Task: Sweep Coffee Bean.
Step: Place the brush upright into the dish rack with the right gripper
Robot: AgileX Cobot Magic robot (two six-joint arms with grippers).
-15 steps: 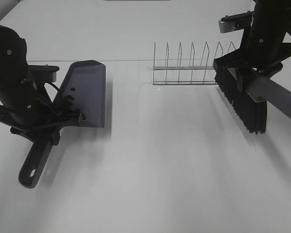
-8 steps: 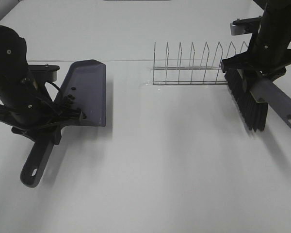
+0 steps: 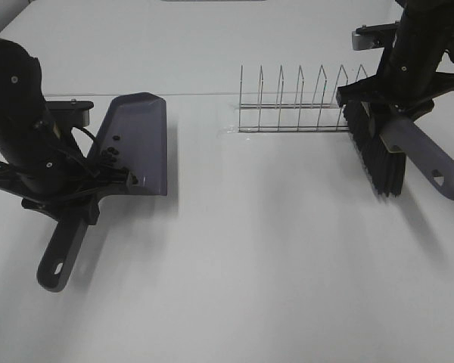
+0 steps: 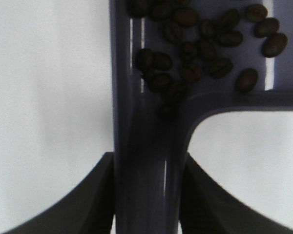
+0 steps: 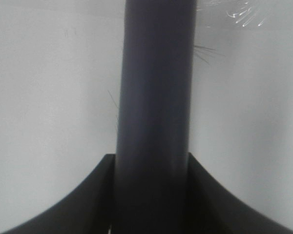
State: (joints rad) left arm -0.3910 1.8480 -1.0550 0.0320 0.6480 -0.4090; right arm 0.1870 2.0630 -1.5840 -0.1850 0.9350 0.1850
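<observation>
Your coffee beans [image 4: 200,44] are all inside the purple-grey plastic dustpan [image 3: 140,144]. They are bunched against its back wall, right where the handle joins the pan. In the left wrist view they are small dark brown ovals with a matte skin. A few show a lengthwise crease, though the picture is soft. They lie touching or overlapping in a loose cluster, and a couple sit in the corner at the root of the handle. Some run off the edge of that view, so you cannot count them exactly. From the high camera they are only tiny dark specks [image 3: 112,153] at the handle end of the pan.

Your left hand [image 4: 146,195] is clamped on the dustpan's handle, with one dark finger pressed to each side of it. The dustpan's open lip faces the long grey-handled brush with black bristles [image 3: 378,162], which is well apart from the pan across the white worktop [image 3: 272,249]. Your right hand [image 5: 151,195] is closed around that brush's broad, flat grey handle [image 5: 156,97]. The bristles point down toward the worktop. A chrome wire dish rack [image 3: 295,106] stands between the dustpan and the brush, farther back than both, and its far end is just beside the bristles.
</observation>
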